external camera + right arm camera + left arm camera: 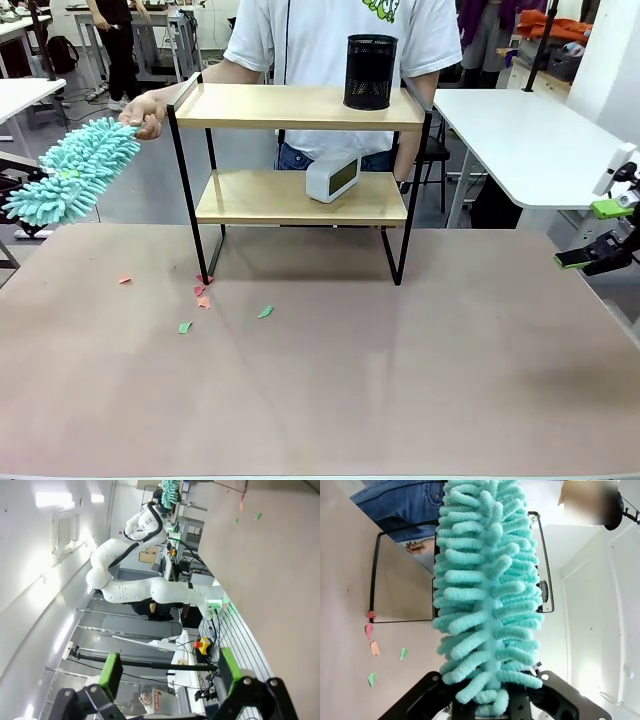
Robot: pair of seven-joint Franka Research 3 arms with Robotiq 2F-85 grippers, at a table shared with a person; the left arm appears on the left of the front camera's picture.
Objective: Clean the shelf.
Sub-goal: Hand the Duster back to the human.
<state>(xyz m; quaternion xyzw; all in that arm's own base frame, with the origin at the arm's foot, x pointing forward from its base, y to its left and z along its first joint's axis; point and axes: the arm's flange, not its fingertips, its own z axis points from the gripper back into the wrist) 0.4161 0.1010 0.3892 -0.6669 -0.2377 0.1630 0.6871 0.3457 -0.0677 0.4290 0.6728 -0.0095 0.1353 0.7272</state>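
Left tool (490,707) is opening around the base of the teal chenille duster (72,170), whose fluffy head rises straight out from between my fingers in the left wrist view. Taking the shelf (298,180) as the landmark: the duster hangs off the shelf's left end, well outside the frame, with its long axis slanting upward toward the top board's left corner. The duster tip shows right at the person's hand (148,113), which rests at that same top-left corner; whether tip and hand touch I cannot tell. Both boards run left to right across the far side of the worktop (420,380). On the top board, near its right end, stands a black mesh pen cup (371,72); on the lower board, right of centre, stands a small white clock (333,178). In front of the shelf's front-left leg, scraps of coloured paper (202,296) lie scattered on the worktop. My right tool (600,232) stands with jaws wide apart and empty, well off the shelf's right end, beyond the worktop's edge. My judgement: the left arm is the one placed for the handover, and the move turns on releasing the duster into the person's hand.
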